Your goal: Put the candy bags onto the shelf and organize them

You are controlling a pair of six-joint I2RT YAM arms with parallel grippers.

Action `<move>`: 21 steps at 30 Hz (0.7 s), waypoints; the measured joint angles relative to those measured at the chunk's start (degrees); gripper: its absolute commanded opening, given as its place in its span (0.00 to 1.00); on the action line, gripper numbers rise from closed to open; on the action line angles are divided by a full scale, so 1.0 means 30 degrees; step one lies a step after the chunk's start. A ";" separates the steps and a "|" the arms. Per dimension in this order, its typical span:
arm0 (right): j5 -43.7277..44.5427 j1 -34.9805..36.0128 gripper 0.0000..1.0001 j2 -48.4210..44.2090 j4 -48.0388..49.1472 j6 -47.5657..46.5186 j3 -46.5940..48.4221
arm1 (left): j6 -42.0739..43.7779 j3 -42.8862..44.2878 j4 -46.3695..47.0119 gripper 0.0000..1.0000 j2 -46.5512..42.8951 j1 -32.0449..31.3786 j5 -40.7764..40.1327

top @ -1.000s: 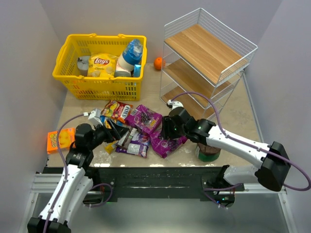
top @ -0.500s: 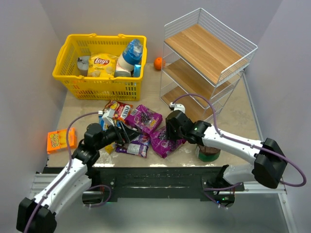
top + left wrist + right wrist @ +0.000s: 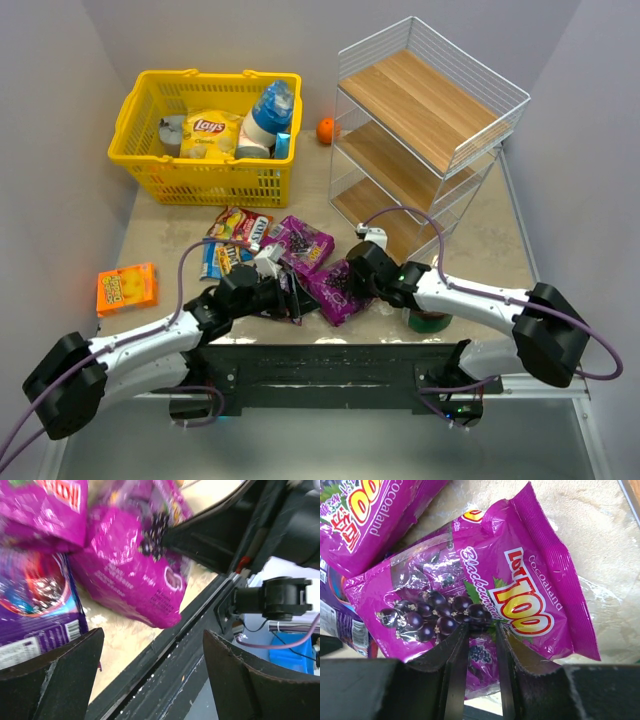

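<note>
The candy bags lie in a pile on the table's near middle. My right gripper (image 3: 350,285) (image 3: 482,627) is shut on a large purple blackcurrant bag (image 3: 335,292) (image 3: 520,590), with a fold of its front pinched between the narrow jaws. A second large purple bag (image 3: 302,243) (image 3: 370,515) lies just behind it. Red and brown packets (image 3: 240,228) and a blue one (image 3: 215,260) lie further left. My left gripper (image 3: 285,292) (image 3: 152,635) stands wide open and holds nothing. It hangs over the table's front edge beside the pinched bag (image 3: 130,575) and a dark purple packet (image 3: 30,595). The shelf (image 3: 420,110), white wire with wooden tiers, stands at the back right.
A yellow basket (image 3: 150,170) holding a Lay's bag and bottles stands at the back left. A flat orange box (image 3: 127,287) lies at the left edge, and an orange ball (image 3: 326,130) sits between basket and shelf. A dark round object (image 3: 430,320) sits under my right forearm.
My left arm has swung right across the pile, its jaws opening. The right gripper's jaws have narrowed onto the purple bag, and it has shifted slightly toward the front.
</note>
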 measured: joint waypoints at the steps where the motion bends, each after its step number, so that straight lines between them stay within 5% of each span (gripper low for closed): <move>1: 0.0015 0.0000 0.31 0.0000 0.0160 0.0102 -0.0087 | -0.0102 0.0000 0.0197 0.88 0.0335 -0.0240 -0.0189; 21: 0.0393 0.0000 0.34 -0.1530 0.0816 0.1843 -0.1588 | -0.8415 -0.0036 0.5049 0.93 0.5727 -0.3752 -0.5931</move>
